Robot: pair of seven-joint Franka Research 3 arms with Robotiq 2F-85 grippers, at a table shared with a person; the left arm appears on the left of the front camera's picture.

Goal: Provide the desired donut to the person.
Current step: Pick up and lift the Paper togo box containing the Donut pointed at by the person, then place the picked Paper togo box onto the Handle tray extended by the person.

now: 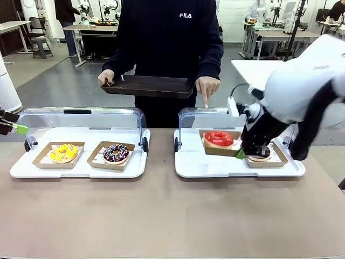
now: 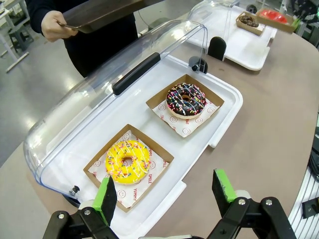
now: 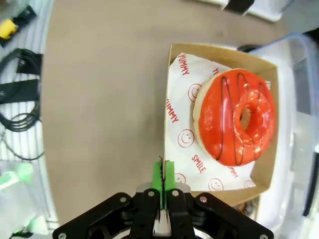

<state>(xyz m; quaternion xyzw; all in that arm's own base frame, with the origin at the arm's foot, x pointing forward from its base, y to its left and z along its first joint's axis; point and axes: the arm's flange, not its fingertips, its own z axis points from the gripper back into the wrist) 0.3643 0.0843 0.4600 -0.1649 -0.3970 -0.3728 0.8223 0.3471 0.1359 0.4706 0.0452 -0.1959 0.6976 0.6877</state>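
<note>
Left gripper (image 2: 164,185) gapes above the white tray (image 2: 155,127) — yellow donut (image 2: 128,160) nearest, chocolate donut (image 2: 186,99) beyond.

Donut (image 1: 260,157) just right of red donut's box (image 1: 218,151): mostly hidden behind right gripper (image 1: 241,154) (only its lower edge shows). Left gripper (image 1: 17,124), far left of that box: cut by frame edge.
</note>
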